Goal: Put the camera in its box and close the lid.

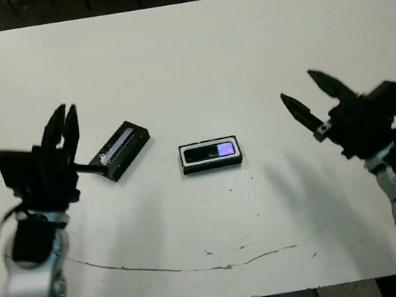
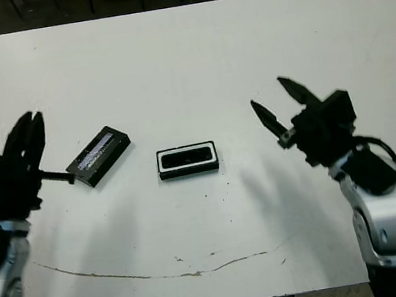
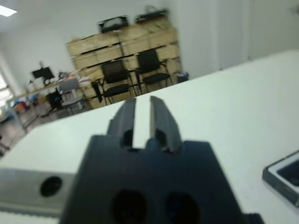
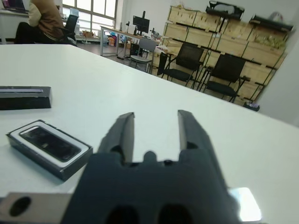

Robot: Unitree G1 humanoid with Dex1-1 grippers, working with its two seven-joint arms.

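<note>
While both arms hover clear, white table [image 1: 186, 61] shows thin brown crack line near front edge. Camera [image 1: 210, 152] sits in box [image 1: 212, 165] mid-table; lid [image 1: 119, 151] lies off, leftward. Left gripper [image 1: 64, 126] nearly clenched, empty; right gripper [image 1: 309, 99] spread, empty. Both wrist views show chairs, crates; right alone shows seated person [image 4: 44, 21].

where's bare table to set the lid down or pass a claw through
The whole far half of the table beyond the lid and box is bare, as is the stretch between the box and the right claw. It is tightest on the left, where the left claw hangs right beside the lid.
</note>
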